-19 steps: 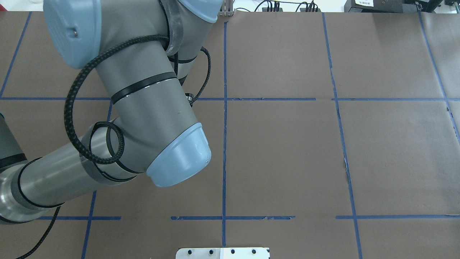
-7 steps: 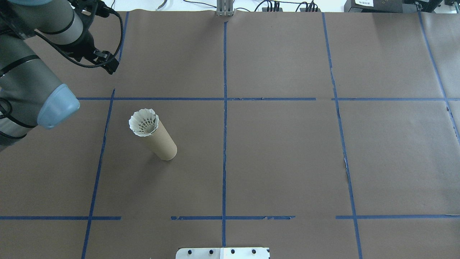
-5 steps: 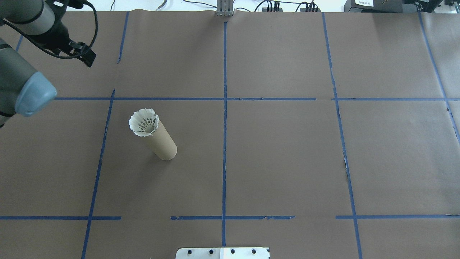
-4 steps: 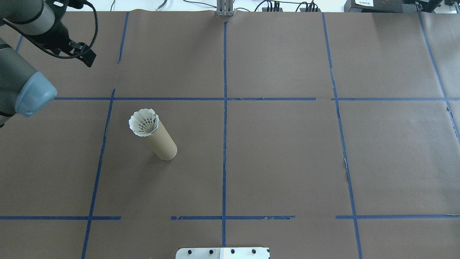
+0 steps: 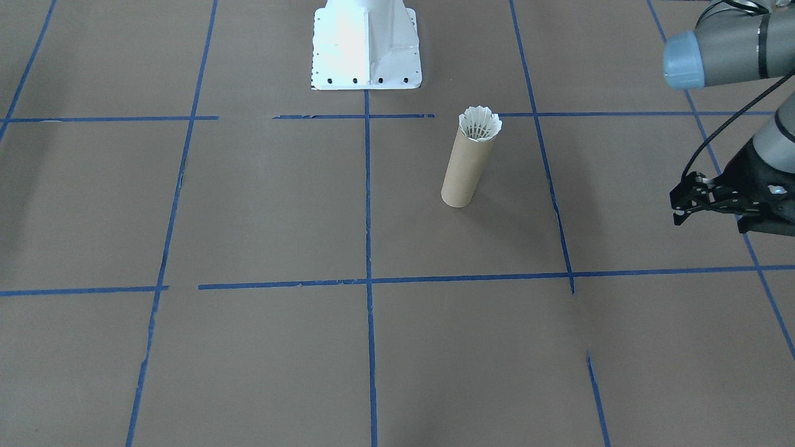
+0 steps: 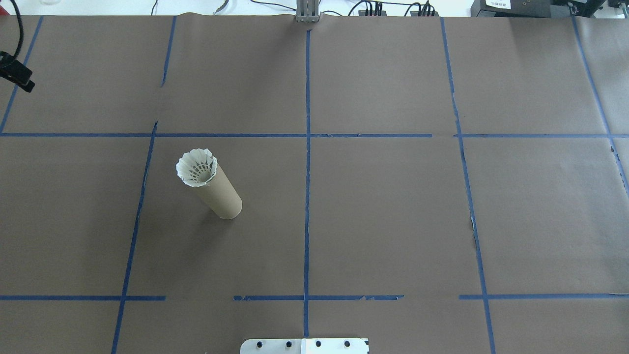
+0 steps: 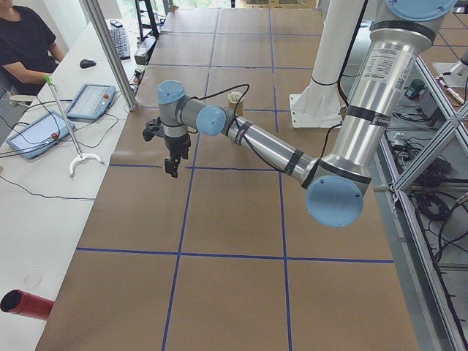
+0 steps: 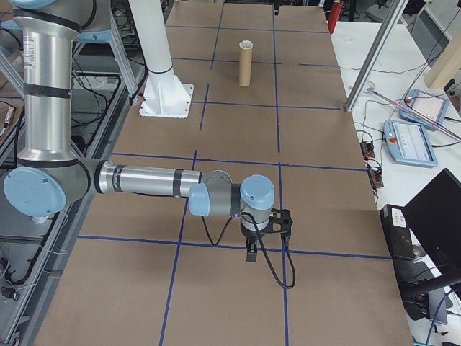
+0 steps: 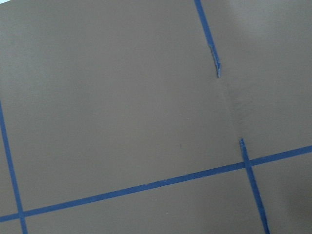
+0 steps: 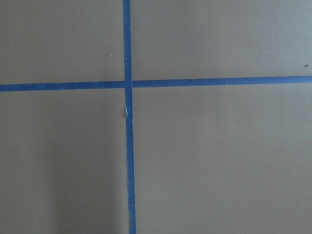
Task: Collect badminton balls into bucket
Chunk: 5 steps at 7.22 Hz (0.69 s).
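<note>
Overhead exterior view: the bucket stands upright on the counter in the left middle grid cell, with the shuttlecock seated in its top opening, feather skirt up and flaring just past the rim. Of the left gripper only a black tip shows at the left edge here; the front-facing view shows more of it, held above the counter well apart from the bucket and shuttlecock. The fingers hold nothing and touch nothing; whether they are spread or closed cannot be told. The right gripper appears only in the exterior right view, near a tape crossing and far from the bucket; its finger state cannot be told. Both wrist views show only bare counter and blue tape. Compared with 0.6 s ago, the left arm has withdrawn almost fully out of the overhead view; bucket and shuttlecock are unchanged.
</note>
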{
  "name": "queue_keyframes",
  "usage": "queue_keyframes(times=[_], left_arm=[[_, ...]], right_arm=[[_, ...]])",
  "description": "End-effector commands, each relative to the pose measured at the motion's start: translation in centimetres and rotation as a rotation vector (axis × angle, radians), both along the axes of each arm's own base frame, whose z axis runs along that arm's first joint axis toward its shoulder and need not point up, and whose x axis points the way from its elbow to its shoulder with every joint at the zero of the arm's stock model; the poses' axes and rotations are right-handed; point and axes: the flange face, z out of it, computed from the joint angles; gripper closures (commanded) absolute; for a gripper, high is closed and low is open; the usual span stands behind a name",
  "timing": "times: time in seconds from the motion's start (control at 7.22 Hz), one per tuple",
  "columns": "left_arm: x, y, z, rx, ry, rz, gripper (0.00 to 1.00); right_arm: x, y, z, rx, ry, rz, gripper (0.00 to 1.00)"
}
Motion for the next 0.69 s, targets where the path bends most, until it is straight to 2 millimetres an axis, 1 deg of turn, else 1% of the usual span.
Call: queue_keyframes(times=[0.0, 0.14, 0.28, 0.42, 0.55], left_arm=[[-5.9, 2.2, 5.1, -0.030, -0.007, -0.041, 0.00], [-7.6, 3.3, 7.7, -0.037, -0.012, -0.048, 0.00], [-8.9, 3.9, 10.8, -0.057, -0.010, -0.028, 0.00], [-10.1, 4.0, 13.1, -0.059, -0.006, 0.006, 0.00], [-11.9, 4.1, 15.0, -0.081, -0.010, -0.007, 0.00]], right_arm=[[0.0, 0.0, 0.0, 0.000, 0.000, 0.000, 0.00], [0.0, 0.0, 0.0, 0.000, 0.000, 0.000, 0.00], [0.0, 0.0, 0.0, 0.000, 0.002, 0.000, 0.00], [0.0, 0.0, 0.0, 0.000, 0.000, 0.000, 0.00], [0.0, 0.0, 0.0, 0.000, 0.002, 0.000, 0.00]])
